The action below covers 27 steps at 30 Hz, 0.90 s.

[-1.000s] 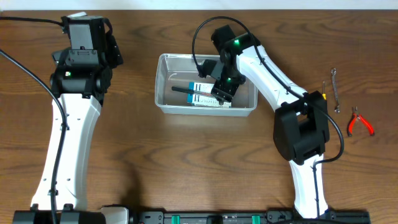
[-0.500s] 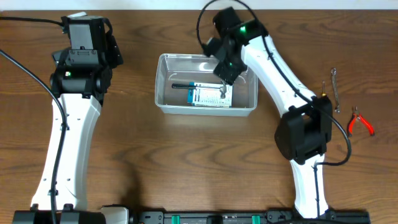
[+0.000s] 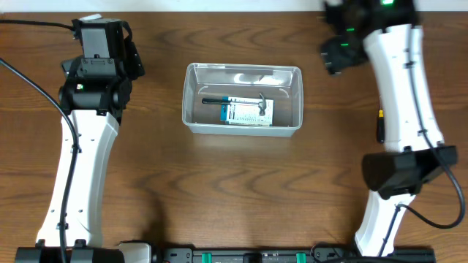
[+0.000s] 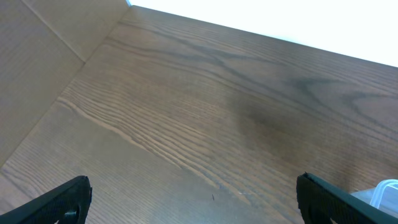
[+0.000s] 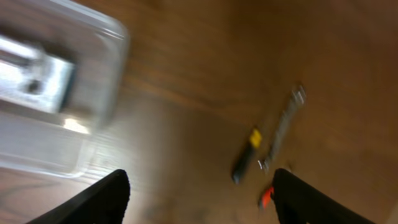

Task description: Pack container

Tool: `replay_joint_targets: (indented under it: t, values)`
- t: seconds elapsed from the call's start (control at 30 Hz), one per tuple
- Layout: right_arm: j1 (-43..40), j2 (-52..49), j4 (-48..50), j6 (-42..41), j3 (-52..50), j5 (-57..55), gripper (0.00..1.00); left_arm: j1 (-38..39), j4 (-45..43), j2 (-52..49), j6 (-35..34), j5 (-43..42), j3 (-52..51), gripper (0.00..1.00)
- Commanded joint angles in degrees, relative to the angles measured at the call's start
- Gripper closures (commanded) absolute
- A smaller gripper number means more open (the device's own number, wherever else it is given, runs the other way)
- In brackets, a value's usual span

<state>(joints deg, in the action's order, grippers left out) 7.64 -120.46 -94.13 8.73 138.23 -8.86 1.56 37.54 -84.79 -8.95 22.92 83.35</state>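
**A:** so where's everything sitting?

**B:** the container (image 3: 241,131) is mid-table (image 3: 219,190), toward the far side, with a box (image 3: 248,115) lying inside it. Off to its right, a screwdriver (image 5: 247,154) and wrench (image 5: 285,124) lie side by side.

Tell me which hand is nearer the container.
Right. The right hand is just past the container's far right corner; the left hand sits farther off, beyond its left side.
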Motion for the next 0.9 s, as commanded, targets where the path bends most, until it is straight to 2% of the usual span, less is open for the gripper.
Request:
replay_joint_targets:
  t: [0.0, 0.17, 0.27, 0.37, 0.57, 0.87]
  values:
    - [-5.22, 0.0, -1.51, -2.71, -0.7, 1.97, 0.23, -0.26, 0.11, -0.2, 0.35, 1.14, 0.5, 0.02]
    - [-12.07, -0.2, -0.94, -5.05, -5.31, 4.59, 0.33, -0.26, 0.11, -0.2, 0.35, 1.14, 0.5, 0.02]
    - [-15.67, -0.2, 0.96, -6.97, -10.64, 4.85, 0.33, -0.26, 0.11, -0.2, 0.35, 1.14, 0.5, 0.02]
    - [-17.75, -0.2, 3.48, -4.68, -16.22, 4.85, 0.31, -0.26, 0.11, -0.2, 0.35, 1.14, 0.5, 0.02]
    - [-19.37, -0.2, 11.34, -2.67, -28.3, 4.83, 0.31, -0.26, 0.11, -0.2, 0.35, 1.14, 0.5, 0.02]
    - [-19.63, -0.2, 22.99, -2.67, -39.54, 4.83, 0.37, -0.26, 0.11, -0.2, 0.35, 1.14, 0.5, 0.02]
